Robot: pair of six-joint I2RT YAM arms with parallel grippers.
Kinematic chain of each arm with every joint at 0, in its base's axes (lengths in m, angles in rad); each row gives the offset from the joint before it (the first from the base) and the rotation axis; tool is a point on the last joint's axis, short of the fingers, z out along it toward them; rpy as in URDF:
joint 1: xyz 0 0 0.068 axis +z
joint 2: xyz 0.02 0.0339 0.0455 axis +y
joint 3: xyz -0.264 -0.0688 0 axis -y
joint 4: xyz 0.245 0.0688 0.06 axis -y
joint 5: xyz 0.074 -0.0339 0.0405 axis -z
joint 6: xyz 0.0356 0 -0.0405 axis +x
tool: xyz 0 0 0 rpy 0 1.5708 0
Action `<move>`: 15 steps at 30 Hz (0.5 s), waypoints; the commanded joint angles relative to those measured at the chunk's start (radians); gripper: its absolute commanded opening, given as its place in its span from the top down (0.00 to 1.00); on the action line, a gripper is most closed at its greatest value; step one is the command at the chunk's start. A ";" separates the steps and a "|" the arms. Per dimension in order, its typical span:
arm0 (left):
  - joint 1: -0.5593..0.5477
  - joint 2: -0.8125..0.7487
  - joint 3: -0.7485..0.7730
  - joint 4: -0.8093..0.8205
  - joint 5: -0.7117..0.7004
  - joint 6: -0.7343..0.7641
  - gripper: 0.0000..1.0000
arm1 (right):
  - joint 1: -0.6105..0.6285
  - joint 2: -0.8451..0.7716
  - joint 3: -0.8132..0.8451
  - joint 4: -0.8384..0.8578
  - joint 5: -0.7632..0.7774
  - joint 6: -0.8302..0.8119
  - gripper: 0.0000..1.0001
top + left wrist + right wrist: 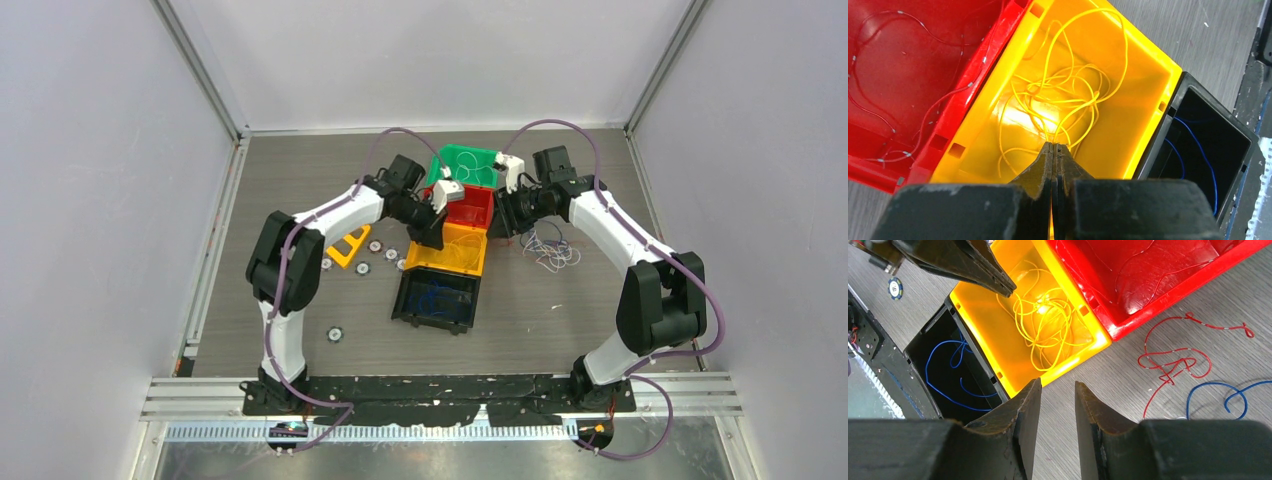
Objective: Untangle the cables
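Four bins [478, 210] midtable; left pincer [1053, 145] pressed together over yellow cables [1058, 100]; right pincer [1058, 383] spread.

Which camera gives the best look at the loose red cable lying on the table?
The right wrist view: the red cable lies large and sharp on the table beside the red bin. The top external view shows it only within a tiny tangle. The left wrist view misses it.
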 commanded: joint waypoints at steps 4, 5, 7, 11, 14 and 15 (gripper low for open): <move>0.000 -0.014 -0.029 0.020 -0.142 -0.030 1.00 | 0.000 -0.043 -0.007 0.017 -0.025 -0.014 0.64; 0.005 -0.018 -0.031 0.021 -0.142 -0.030 1.00 | 0.003 -0.035 -0.006 0.019 -0.022 -0.012 0.64; 0.016 -0.038 -0.035 0.024 -0.134 -0.032 0.92 | 0.008 -0.025 -0.002 0.021 -0.019 -0.012 0.64; 0.039 -0.100 -0.067 0.056 -0.113 -0.039 0.65 | 0.016 -0.022 0.003 0.032 -0.011 -0.015 0.64; 0.056 -0.175 -0.107 0.084 -0.086 -0.036 0.44 | 0.016 -0.024 0.016 0.020 0.001 -0.030 0.65; 0.062 -0.194 -0.127 0.100 -0.065 -0.034 0.41 | 0.016 -0.028 0.019 0.008 0.009 -0.045 0.65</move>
